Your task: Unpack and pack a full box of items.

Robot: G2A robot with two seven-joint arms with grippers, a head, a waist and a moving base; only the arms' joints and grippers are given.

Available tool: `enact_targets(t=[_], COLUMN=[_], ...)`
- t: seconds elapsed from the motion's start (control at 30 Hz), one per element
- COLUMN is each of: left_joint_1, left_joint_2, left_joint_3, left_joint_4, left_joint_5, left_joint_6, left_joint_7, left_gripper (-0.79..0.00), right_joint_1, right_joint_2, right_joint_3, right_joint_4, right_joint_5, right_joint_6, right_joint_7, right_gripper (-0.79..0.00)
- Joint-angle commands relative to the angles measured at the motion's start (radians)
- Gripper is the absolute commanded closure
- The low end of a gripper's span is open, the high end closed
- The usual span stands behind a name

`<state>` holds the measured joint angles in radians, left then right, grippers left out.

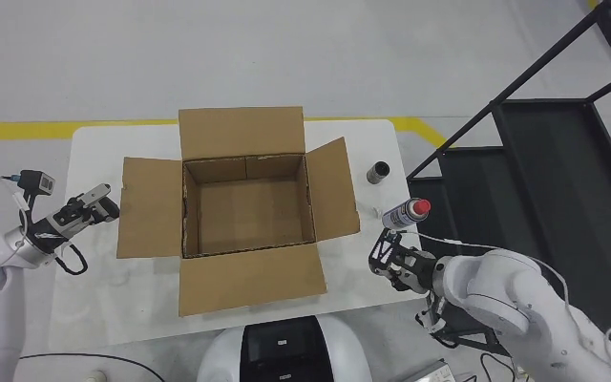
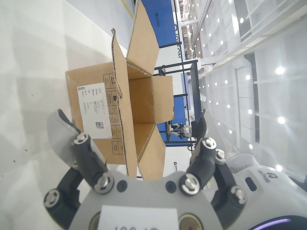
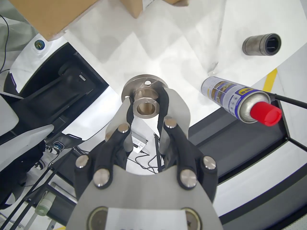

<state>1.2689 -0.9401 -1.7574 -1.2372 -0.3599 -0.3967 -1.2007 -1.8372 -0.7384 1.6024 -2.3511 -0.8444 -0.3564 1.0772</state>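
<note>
Label with QR code on box side; text unreadable.

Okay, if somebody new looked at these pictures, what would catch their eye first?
The big brown cardboard box, all four flaps spread and nothing inside, sits in the middle of the white table. By the table's right edge, on the near side, the right claw is shut on a silvery flanged metal bushing. Just beyond it is a white spray can with a red cap.
</note>
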Motion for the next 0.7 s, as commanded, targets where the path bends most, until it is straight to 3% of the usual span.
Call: enact_targets(t=[0.0,0.23,0.67], left_joint_1=[0.0,0.0,0.0], left_joint_2=[0.0,0.0,0.0], left_joint_3=[0.0,0.0,0.0], left_joint_4=[0.0,0.0,0.0], left_joint_5=[0.0,0.0,0.0], left_joint_6=[0.0,0.0,0.0], left_joint_7=[0.0,0.0,0.0], left_gripper=[-0.785,-0.785,-0.785], right_joint_1=[0.001,0.024,0.023], right_joint_2=[0.0,-0.004,-0.004], right_joint_3=[0.021,0.048,0.048], right_joint_4=[0.001,0.001,0.001], right_joint_5=[0.012,0.071,0.071], right_joint_6=[-0.009,0.013,0.016], right_joint_7=[-0.011,-0.071,-0.073], right_gripper=[0.0,0.0,0.0])
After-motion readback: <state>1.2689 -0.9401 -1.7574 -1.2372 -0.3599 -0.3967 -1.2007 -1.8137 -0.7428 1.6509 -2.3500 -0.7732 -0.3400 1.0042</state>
